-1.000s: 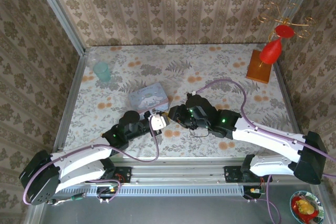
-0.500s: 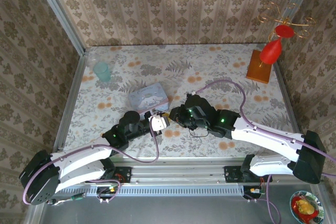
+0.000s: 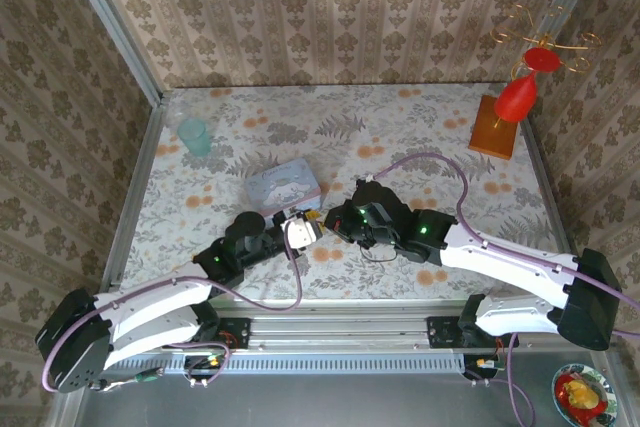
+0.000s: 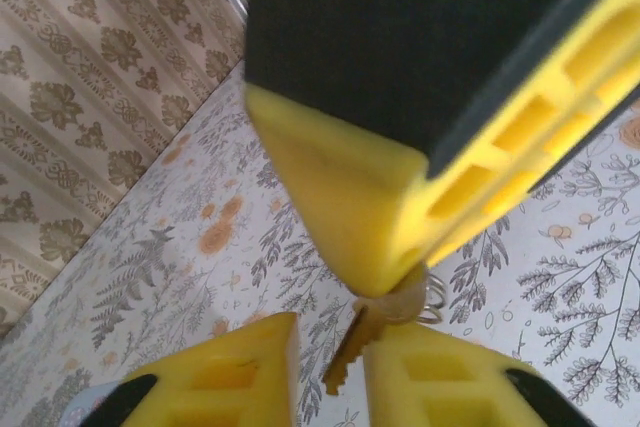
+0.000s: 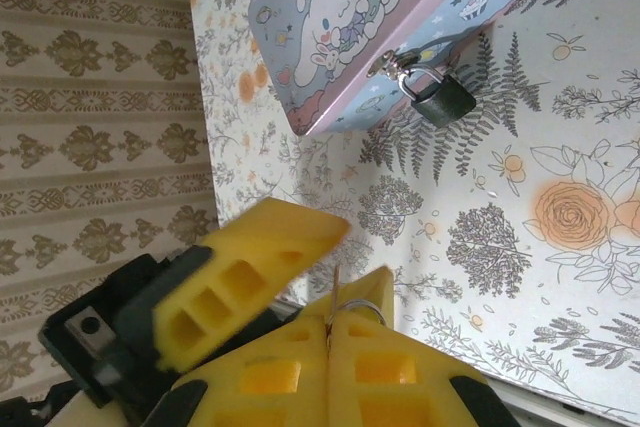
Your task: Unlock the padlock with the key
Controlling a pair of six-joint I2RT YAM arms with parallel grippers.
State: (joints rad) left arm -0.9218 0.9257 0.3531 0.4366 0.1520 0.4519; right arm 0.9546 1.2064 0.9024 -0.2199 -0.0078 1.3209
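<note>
Brass key [image 4: 345, 362] is pinched in closed right fingers [image 5: 385, 367], short of the padlock [image 5: 441, 99]; left fingers [image 4: 220, 377] gape around its blade; a careless handover may drop it.

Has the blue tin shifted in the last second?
No. The blue tin keeps its place and angle against the teal cup in the top view.

Left gripper [image 3: 300, 232] and right gripper [image 3: 334, 219] tip to tip; blue tin [image 3: 283, 185] just beyond left gripper, green cup [image 3: 194, 135] well beyond.
</note>
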